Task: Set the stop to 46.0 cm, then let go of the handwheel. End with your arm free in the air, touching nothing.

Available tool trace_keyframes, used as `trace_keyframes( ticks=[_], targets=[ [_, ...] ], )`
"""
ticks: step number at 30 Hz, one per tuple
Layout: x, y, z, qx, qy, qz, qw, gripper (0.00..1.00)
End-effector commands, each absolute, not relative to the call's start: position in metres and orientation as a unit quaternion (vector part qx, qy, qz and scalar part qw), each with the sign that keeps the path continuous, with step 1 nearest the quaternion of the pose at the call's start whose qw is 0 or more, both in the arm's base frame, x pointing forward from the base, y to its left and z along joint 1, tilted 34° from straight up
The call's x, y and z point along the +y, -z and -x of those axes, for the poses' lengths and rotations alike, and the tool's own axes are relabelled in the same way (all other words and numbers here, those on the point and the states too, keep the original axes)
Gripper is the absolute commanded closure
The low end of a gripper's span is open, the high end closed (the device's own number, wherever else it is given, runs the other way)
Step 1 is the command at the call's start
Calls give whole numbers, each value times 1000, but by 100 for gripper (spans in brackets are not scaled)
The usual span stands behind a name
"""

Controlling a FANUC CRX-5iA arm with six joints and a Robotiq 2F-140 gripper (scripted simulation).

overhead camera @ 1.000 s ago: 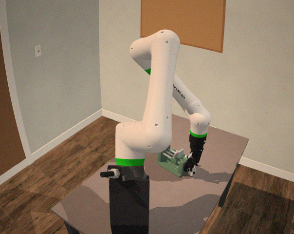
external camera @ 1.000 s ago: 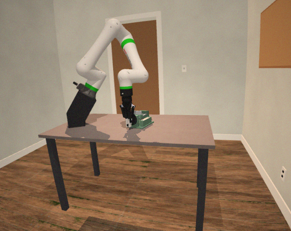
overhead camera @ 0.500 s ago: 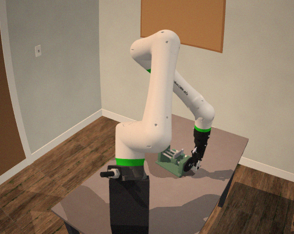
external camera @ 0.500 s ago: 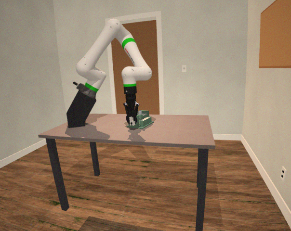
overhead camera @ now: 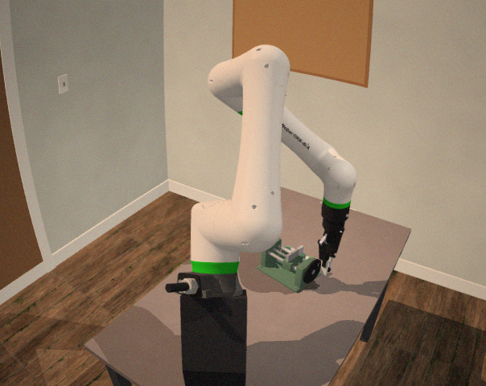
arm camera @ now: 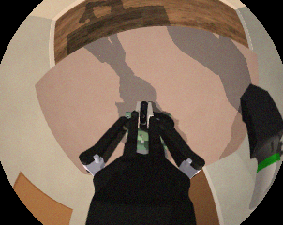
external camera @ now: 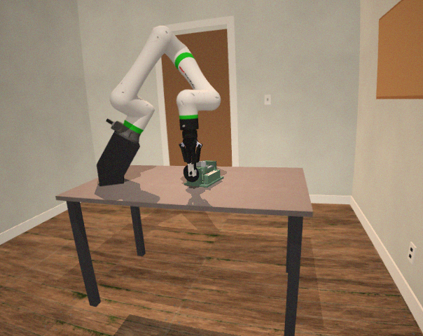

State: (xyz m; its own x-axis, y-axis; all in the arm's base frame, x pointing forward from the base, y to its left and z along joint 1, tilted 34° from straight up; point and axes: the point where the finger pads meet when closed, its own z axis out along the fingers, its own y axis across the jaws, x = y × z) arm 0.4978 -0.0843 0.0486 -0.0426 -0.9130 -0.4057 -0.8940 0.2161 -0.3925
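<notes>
Gripper point(overhead camera: 327, 268) clamped on handwheel point(overhead camera: 313, 269) crank, hanging just outboard of the wheel face; axle horizontal, along jig point(overhead camera: 286, 262).

The white arm point(external camera: 139, 78) was folded into a tall arch from its slanted black pedestal point(external camera: 113, 160), elbow raised high, with the forearm angled down to a wrist held nearly vertical. The black gripper point(overhead camera: 326, 268) was pointed downward, its fingers drawn nearly together and clamped on the handwheel's handle point(overhead camera: 325, 269).
</notes>
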Motion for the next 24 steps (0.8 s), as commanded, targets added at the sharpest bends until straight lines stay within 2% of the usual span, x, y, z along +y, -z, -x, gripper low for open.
trace_keyframes(
  ticks=[1, 24],
  targets=[
    [-86, -52, -493, 722, 16, 626, 295, 96],
    [-82, -47, -453, 722, 16, 626, 295, 96]
  ],
)
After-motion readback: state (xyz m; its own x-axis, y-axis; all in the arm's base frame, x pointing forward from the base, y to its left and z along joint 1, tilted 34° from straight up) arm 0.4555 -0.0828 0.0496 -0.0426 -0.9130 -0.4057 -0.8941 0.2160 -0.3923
